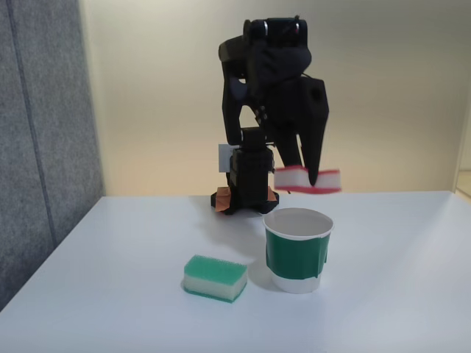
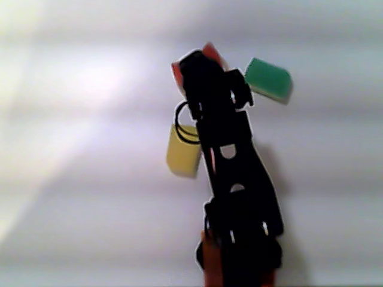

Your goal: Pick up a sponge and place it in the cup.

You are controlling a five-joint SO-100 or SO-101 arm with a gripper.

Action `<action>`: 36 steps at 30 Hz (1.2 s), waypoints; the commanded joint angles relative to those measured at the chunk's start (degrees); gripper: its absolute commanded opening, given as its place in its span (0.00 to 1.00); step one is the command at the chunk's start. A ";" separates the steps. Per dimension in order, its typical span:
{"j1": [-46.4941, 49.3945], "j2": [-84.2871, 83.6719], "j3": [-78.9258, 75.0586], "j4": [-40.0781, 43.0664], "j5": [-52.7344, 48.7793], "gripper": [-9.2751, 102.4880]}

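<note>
Foam comes first in the fixed view: a green-topped white rectangular sponge (image 1: 214, 278) lies flat on the white table (image 1: 110, 294), below the pincer and to its left. Just right of it stands the white paper cup with a wide dark green band (image 1: 297, 250), upright, mouth open, almost straight below the pincer. Above the cup, clear of its rim, the black two-finger pincer (image 1: 309, 173) points downward, its fingers narrowed onto the small red-topped rectangular sponge with a white foam middle (image 1: 307, 179), pinching it roughly level in the air. Behind the pincer, the black arm's base (image 1: 246, 187) sits at the table's far edge. In the blurred other view, the arm (image 2: 230, 173) hides most of the red sponge (image 2: 210, 51); the green one (image 2: 269, 79) lies to its right.
</note>
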 commanded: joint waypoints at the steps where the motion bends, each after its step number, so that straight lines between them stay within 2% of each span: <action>1: 0.18 -0.70 -2.90 -0.35 -2.37 0.08; 9: 0.53 -3.69 -6.68 0.97 -5.27 0.10; 16: 0.00 -4.22 -7.47 -0.26 -7.73 0.30; 21: -0.26 -4.31 -8.09 -1.14 -7.03 0.36; 24: -0.44 -4.31 -8.09 -1.32 -6.42 0.36; 32: 1.58 2.37 -6.86 1.67 -1.67 0.24; 36: 4.22 8.35 -4.31 2.02 5.71 0.11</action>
